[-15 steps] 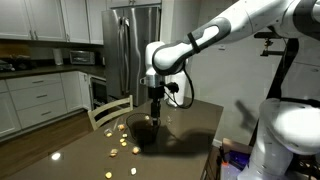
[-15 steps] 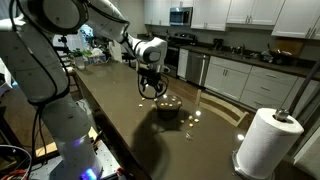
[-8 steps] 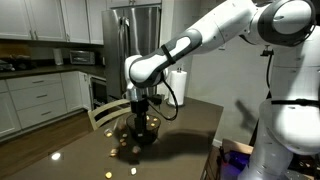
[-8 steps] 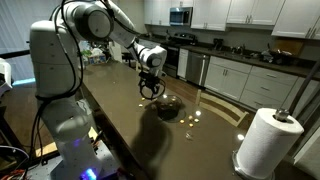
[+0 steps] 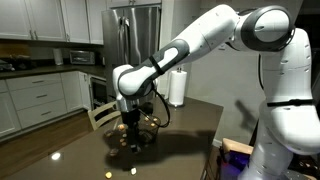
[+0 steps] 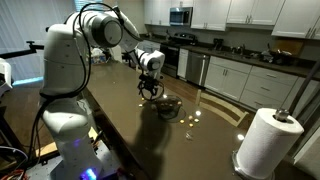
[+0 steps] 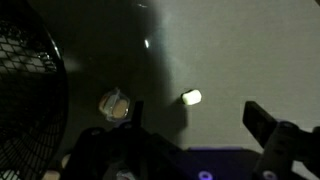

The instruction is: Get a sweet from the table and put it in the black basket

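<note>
Wrist view: your end effector [image 7: 195,135] hangs empty, jaws apart, lined up over a small sweet [image 7: 191,97], likely your pick.
Black basket [image 7: 25,90]: just beside it, toward the middle of the tabletop [image 7: 230,50], so the carry is short.

In your wrist view, the black basket [image 7: 22,95] sits left on the table [image 7: 240,50]; first sweet [image 7: 114,103] just right of it, second sweet [image 7: 191,97] farther right.

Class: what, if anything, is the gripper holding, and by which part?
Nothing. In the wrist view the gripper is open with nothing between its fingers, and a sweet lies loose on the table.
</note>
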Controlling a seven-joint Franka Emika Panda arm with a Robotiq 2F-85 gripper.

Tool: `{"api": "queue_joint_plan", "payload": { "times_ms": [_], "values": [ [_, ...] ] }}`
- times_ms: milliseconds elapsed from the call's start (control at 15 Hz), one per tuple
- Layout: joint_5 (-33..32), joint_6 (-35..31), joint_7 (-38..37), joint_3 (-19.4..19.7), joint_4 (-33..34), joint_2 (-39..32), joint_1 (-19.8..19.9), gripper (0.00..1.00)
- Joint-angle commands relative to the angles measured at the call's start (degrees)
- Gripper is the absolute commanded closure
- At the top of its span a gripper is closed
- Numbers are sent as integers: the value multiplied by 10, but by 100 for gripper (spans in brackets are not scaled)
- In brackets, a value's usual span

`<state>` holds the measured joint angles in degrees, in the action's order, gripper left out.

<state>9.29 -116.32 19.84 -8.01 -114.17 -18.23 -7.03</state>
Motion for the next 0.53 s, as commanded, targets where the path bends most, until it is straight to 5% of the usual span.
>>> {"api": "queue_joint_plan", "payload": {
  "times_ms": [0, 267, 467],
  "values": [
    [-53, -48, -24, -4, -17, 2, -10, 0],
    [-133, -111, -60, 1, -57, 15, -24, 0],
    [-119, -96, -47, -8, -39, -2, -15, 0]
  ]
}}
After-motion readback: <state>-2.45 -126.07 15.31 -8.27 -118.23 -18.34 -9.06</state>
